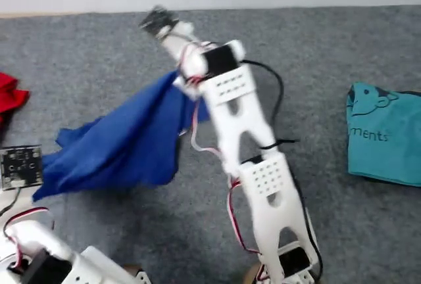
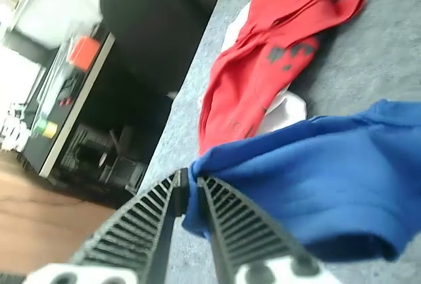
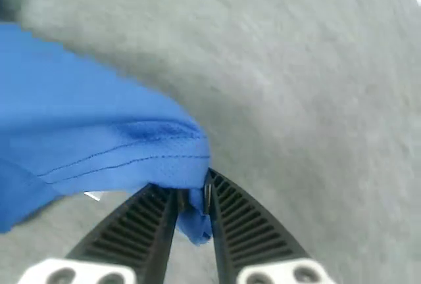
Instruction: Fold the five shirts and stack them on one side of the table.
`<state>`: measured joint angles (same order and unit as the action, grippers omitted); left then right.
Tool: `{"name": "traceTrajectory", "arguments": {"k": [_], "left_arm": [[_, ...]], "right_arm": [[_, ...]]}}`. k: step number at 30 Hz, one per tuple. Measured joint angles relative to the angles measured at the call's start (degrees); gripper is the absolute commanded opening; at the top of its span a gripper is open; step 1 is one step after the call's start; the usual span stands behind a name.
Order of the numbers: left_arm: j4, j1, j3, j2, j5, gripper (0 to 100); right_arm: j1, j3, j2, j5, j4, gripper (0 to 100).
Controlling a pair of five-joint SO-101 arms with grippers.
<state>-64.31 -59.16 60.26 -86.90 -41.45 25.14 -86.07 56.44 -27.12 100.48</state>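
The left fingers point(image 2: 179, 189) are clenched on one bunched corner of the blue shirt point(image 2: 316, 185). The right fingers point(image 3: 208, 196) are clenched on a stitched hem of the same shirt. The cloth spans between the 2 pairs of fingers and sags over the grey surface point(image 1: 329, 54). Just beyond the left fingers, a crumpled red shirt point(image 2: 256, 73) lies on the surface with a white cloth point(image 2: 289, 110) under it. Well apart from the right fingers, on the side away from the blue cloth, a folded teal shirt point(image 1: 385, 133) rests flat.
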Motion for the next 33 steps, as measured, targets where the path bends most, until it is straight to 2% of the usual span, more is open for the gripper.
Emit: {"name": "traceTrajectory", "arguments": {"k": [3, 7, 11, 13, 17, 25, 33], "left_arm": [[0.0, 0.88, 0.0, -0.09, 0.0, 0], [0.0, 1.05, 0.0, -0.09, 0.0, 0], [0.0, 1.05, 0.0, -0.09, 0.0, 0], [0.0, 1.05, 0.0, -0.09, 0.0, 0], [0.0, 1.05, 0.0, -0.09, 0.0, 0], [0.0, 1.05, 0.53, -0.09, 0.0, 0], [0.0, 1.05, 0.88, -0.09, 0.0, 0]], "right_arm": [[-2.99, 3.08, 0.0, 0.0, 0.0, 1.1], [-3.16, 7.38, 0.0, 0.0, -0.79, 3.0], [-1.67, 8.44, 1.85, 0.0, -3.52, 20.7], [-0.62, 8.44, 2.46, 2.02, -3.78, 25.8], [1.49, 7.03, 2.46, 6.15, -3.6, 26.0], [4.92, 4.31, -1.05, 6.86, 0.0, 25.9], [9.41, 24.18, -14.59, 6.86, 0.0, 25.8]]}}
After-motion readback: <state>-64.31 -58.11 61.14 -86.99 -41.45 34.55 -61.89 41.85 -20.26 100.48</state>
